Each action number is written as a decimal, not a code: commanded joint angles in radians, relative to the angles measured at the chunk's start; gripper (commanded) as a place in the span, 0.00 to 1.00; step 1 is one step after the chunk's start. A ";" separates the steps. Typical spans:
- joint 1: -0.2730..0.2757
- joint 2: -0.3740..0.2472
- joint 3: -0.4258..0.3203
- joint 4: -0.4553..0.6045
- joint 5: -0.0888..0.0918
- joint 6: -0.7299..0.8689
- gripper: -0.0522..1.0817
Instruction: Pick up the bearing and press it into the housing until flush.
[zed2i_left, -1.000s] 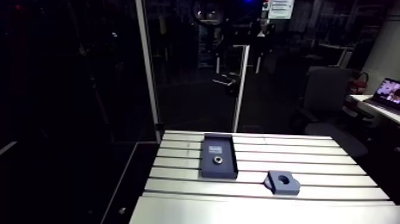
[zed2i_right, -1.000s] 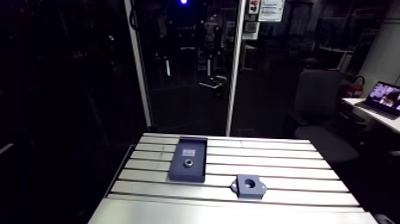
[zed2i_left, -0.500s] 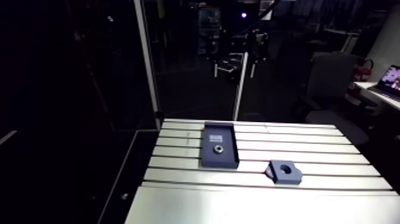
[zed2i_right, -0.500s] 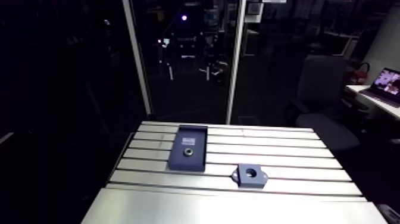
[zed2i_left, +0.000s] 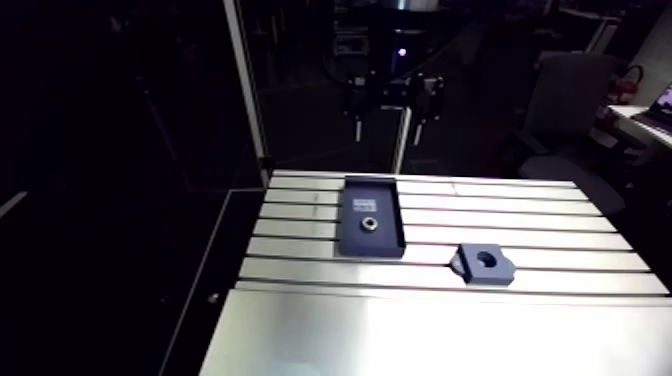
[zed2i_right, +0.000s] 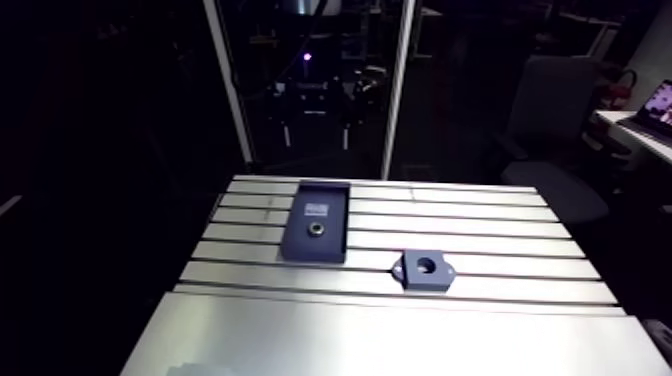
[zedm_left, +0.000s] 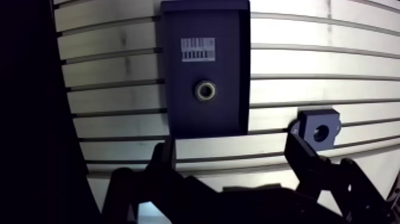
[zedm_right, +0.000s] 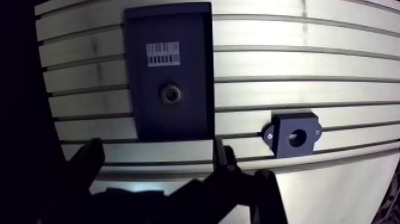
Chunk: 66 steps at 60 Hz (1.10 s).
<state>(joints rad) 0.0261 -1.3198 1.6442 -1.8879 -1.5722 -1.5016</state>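
Bearing position decides your approach: the small metal ring bearing (zedm_left: 205, 90) lies flat, bore upward, in the dark rectangular tray (zedm_left: 229, 119) ahead of your jaws, which stand wide apart, empty. The dark block housing (zedm_left: 319, 127) sits beside the tray on the slotted aluminium counter (zedm_left: 309, 59).

claw (zedm_left: 231, 146) | fingers spread wide apart | empty | wrist aimed downward, hanging aloft in mid-air

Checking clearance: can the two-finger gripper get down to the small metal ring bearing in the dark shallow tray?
Probably yes: the gripper is open, the bearing lies uncovered ahead of it in the tray, and the dark housing block sits well aside.
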 joint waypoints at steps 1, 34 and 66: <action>0.000 0.029 0.029 -0.046 0.014 0.002 0.06; 0.000 0.053 0.098 -0.141 0.010 -0.006 0.29; 0.000 0.096 0.145 -0.221 0.010 -0.015 0.36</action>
<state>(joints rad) 0.0261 -1.2379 1.7811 -2.0941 -1.5636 -1.5137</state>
